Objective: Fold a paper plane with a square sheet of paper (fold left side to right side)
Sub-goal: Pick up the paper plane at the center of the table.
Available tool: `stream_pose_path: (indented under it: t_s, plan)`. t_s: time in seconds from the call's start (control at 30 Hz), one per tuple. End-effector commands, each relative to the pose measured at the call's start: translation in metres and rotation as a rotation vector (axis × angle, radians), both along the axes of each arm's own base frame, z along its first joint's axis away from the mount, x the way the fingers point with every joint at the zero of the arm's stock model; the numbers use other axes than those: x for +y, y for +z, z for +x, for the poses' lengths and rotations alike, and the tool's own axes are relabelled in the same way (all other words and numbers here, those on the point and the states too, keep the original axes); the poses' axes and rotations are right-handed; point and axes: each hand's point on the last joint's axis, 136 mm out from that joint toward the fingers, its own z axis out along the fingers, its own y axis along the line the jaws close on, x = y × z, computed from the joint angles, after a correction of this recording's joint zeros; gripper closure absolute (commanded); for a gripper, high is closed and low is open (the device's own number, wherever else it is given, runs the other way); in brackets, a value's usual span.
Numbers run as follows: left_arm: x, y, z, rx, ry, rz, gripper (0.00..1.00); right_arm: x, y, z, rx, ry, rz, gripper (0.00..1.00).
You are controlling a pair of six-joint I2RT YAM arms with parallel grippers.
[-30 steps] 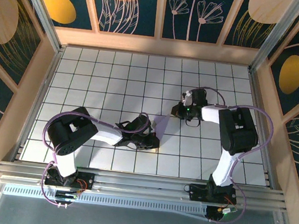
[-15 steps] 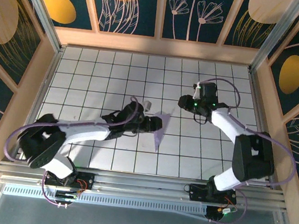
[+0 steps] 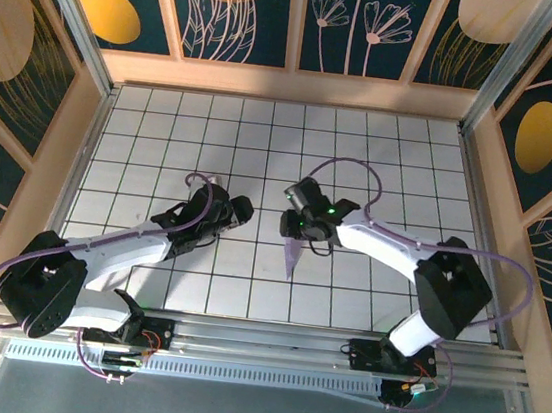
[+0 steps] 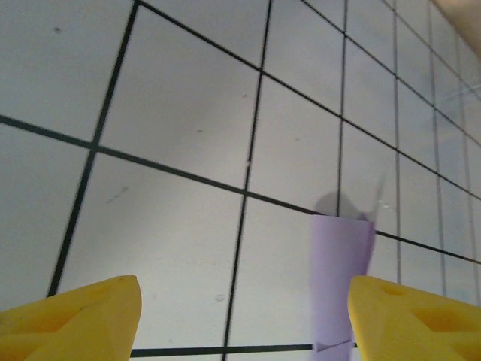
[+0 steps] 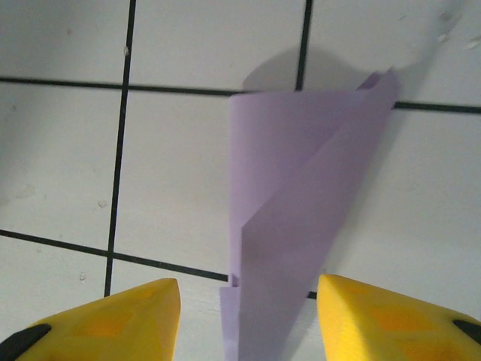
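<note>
The sheet of paper (image 3: 294,257) is lavender and lies on the tiled floor, folded into a narrow paper plane shape with its point towards the arm bases. My right gripper (image 3: 294,225) hovers over its wide far end. In the right wrist view the folded paper (image 5: 293,203) runs between the yellow fingertips (image 5: 113,320), and the right gripper (image 5: 248,320) is open with gaps on both sides. My left gripper (image 3: 243,207) stands open about a tile to the paper's left. In the left wrist view the paper (image 4: 342,278) lies just inside the right-hand finger (image 4: 421,320); the left gripper (image 4: 244,323) holds nothing.
The white tiled floor (image 3: 184,135) with black grid lines spreads around the paper. Wooden walls (image 3: 291,85) enclose it at the back and sides. The aluminium rail (image 3: 259,341) with the arm bases runs along the near edge.
Both grippers opened. The left arm let go of the paper and drew back to the left. The right gripper swung in from the right over the paper's far end. The paper has settled lower.
</note>
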Motion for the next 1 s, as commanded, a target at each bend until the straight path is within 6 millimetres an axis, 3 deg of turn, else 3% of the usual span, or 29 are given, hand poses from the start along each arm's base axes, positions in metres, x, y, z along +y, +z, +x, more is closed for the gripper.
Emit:
stream_pose_path:
  t_s: [0.0,0.2,0.47,0.53,0.67,0.83,0.97]
  plan:
    - [0.012,-0.003,-0.002,-0.003,0.039,0.026,0.27,-0.008,-0.014,-0.002,0.001,-0.058,-0.123,0.47]
    - [0.018,-0.007,-0.007,0.003,0.042,0.038,0.26,-0.006,-0.034,0.003,0.001,-0.056,-0.212,0.5]
    - [0.027,-0.002,-0.009,-0.01,0.065,0.063,0.26,-0.009,-0.039,0.004,0.007,-0.057,-0.245,0.72]
    - [0.029,0.003,-0.008,-0.02,0.072,0.067,0.25,-0.014,-0.034,0.004,-0.004,-0.066,-0.258,0.78]
    - [0.032,0.015,-0.005,-0.046,0.083,0.078,0.22,-0.022,-0.017,0.005,-0.039,-0.078,-0.274,0.99]
    - [0.035,0.036,0.001,-0.076,0.089,0.036,0.17,-0.031,0.016,0.012,-0.103,-0.095,-0.244,1.0]
    - [0.041,0.051,0.004,-0.098,0.096,-0.05,0.14,-0.025,0.046,0.023,-0.147,-0.053,-0.06,1.0]
